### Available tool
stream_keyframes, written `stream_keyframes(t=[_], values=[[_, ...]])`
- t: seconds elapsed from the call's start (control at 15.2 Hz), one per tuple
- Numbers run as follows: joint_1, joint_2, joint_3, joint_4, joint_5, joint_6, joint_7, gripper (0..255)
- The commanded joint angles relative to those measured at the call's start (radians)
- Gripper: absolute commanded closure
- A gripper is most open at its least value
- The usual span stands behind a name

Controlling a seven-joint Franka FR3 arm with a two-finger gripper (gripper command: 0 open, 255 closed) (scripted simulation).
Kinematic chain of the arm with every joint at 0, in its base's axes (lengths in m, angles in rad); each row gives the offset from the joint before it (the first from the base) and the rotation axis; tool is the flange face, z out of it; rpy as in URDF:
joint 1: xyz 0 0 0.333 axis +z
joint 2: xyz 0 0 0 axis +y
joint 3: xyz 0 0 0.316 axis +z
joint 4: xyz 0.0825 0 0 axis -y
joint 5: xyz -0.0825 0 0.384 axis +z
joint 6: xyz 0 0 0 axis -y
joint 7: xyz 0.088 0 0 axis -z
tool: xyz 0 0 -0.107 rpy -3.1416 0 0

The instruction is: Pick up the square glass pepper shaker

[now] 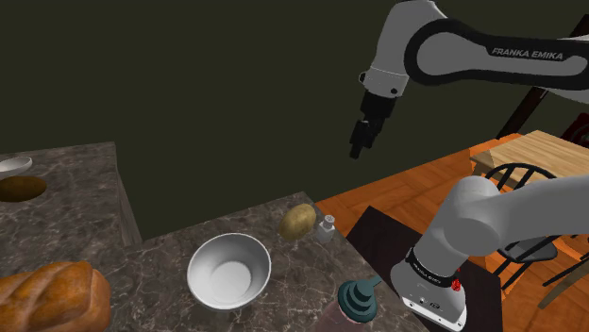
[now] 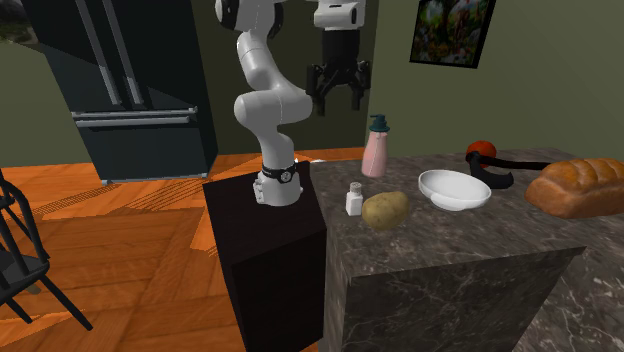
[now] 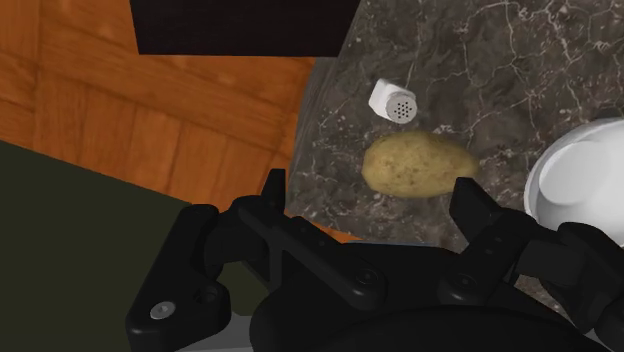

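The pepper shaker (image 1: 326,228) is a small square, pale body with a perforated cap, standing upright on the dark marble counter (image 1: 160,269) close to its corner. It also shows in the second exterior view (image 2: 354,200) and from above in the wrist view (image 3: 392,101). A potato (image 1: 297,221) lies right beside it. My black gripper (image 1: 360,141) hangs high above the counter's corner, open, with nothing between its fingers (image 3: 274,188). In the second exterior view the gripper (image 2: 338,92) is well above the shaker.
A white bowl (image 1: 228,270) sits by the potato (image 3: 418,166). A pink soap dispenser (image 2: 376,148) stands near the stand (image 2: 265,240). A bread loaf (image 1: 49,294) lies further along. Wooden floor (image 3: 120,110) lies beyond the counter edge; a chair (image 1: 519,189) stands nearby.
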State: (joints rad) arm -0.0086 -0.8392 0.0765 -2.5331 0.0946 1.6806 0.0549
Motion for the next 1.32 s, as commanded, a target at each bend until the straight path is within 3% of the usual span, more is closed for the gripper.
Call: stream_keyframes(t=[0.0,0.73,0.92,1.25], values=[[0.008,-0.005,0.022,-0.068,0.019,0.056,0.022,0],[0.077,0.131,0.158,-0.325,0.145,0.410,0.134,0],[0.100,0.219,0.199,-0.368,0.186,0.532,0.163,0],[0.105,0.290,0.215,-0.397,0.203,0.629,0.161,0]])
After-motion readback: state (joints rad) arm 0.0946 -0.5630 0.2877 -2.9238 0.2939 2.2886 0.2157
